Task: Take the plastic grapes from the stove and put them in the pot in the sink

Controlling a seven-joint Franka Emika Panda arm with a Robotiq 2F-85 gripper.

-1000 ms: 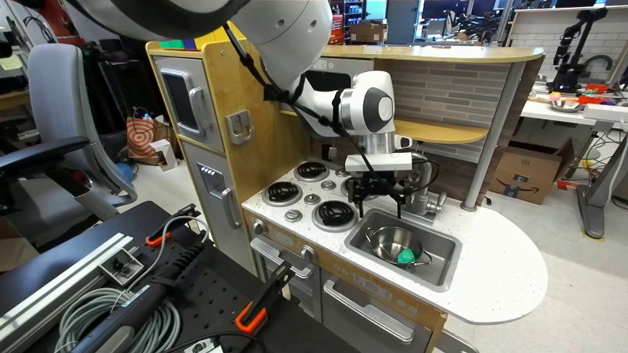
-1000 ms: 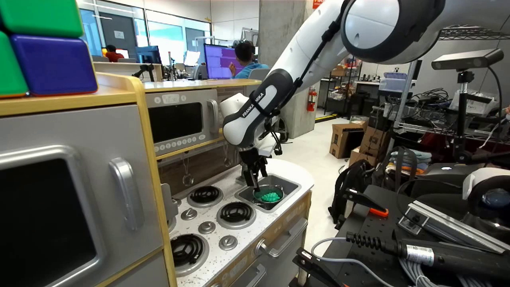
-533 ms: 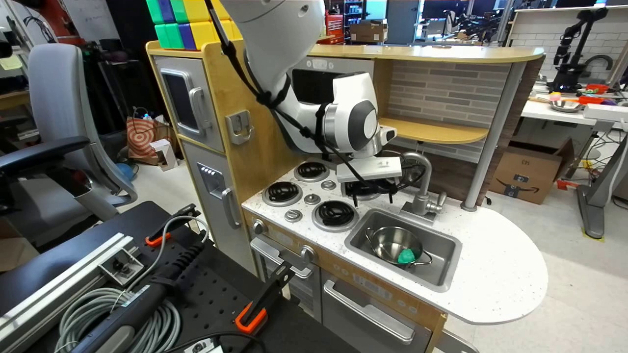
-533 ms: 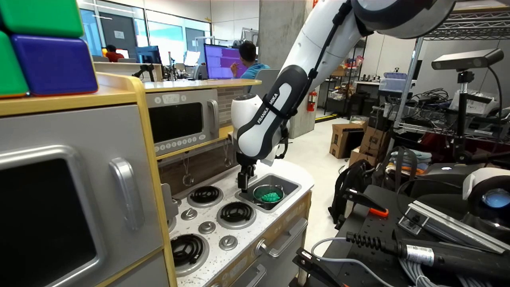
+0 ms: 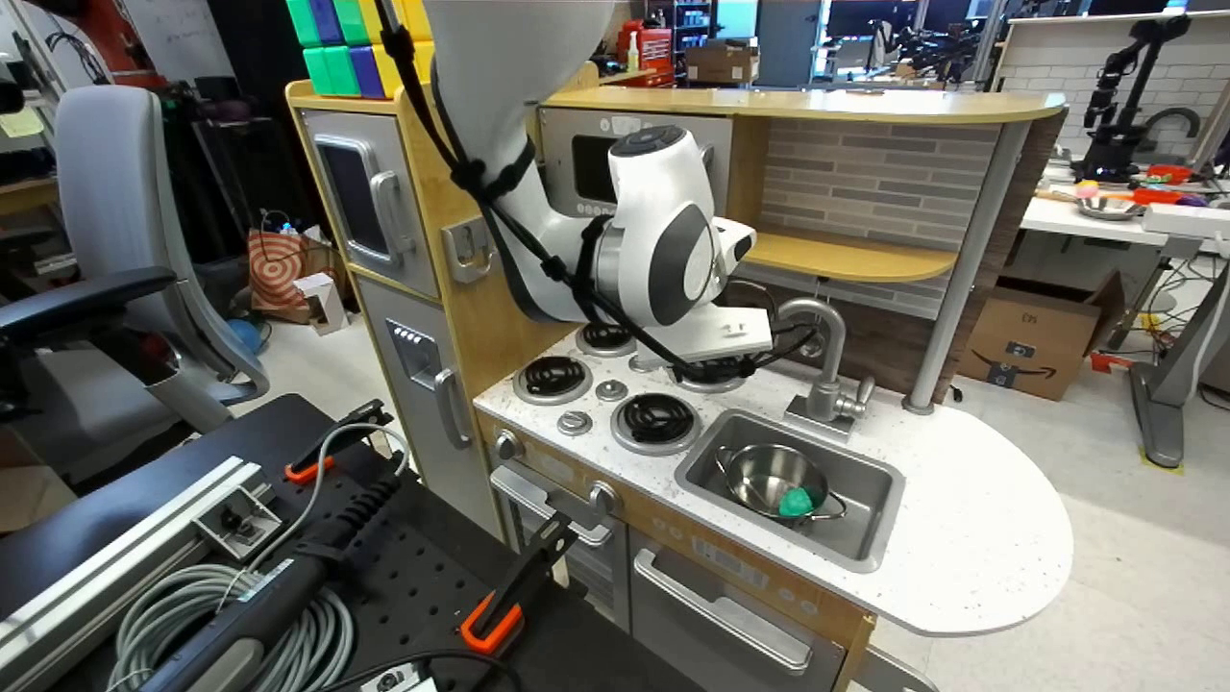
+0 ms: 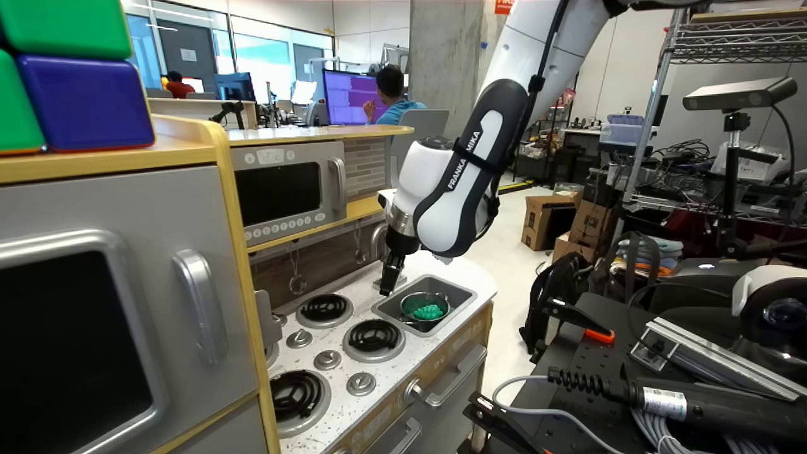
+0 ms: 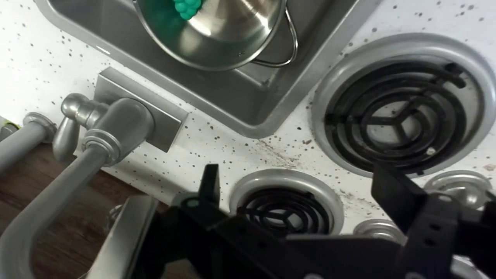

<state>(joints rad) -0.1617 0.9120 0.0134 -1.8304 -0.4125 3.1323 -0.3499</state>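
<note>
The plastic grapes point(image 5: 796, 502) lay in the steel pot point(image 5: 764, 469), down inside the steel sink point(image 5: 865, 485) and toward its end farther from the stove point(image 5: 609, 368). Over the past second they had not shifted, and neither had the pot; the wrist view caught only part of each.

What had changed was the hand point(image 7: 294, 172). A second earlier it hung nearer the middle of the sink; now it had drawn back to the stove side of the sink, by the rear coil burner point(image 7: 286, 199), though its exact height above that burner could not be told. In the wrist view its fingers point(image 7: 392, 190) stood well apart with nothing between them, so it looked to have released whatever it carried. In an exterior view the fingertips were hidden behind the white bar point(image 5: 721, 332) on the wrist.

The Franka arm point(image 6: 470, 157) had swung back with it, away from the sink. The curved faucet point(image 5: 834, 356) rose at the sink's rear edge, on the same side as the hand.

For the task, this read as the placing finished: the grapes were off the stove and in the pot, and the hand was leaving unladen. Judging from that, little seemed left beyond pulling the hand clear of the sink. The likeliest trouble was a knock against the faucet, should the hand have moved sideways along the sink's rear edge
</note>
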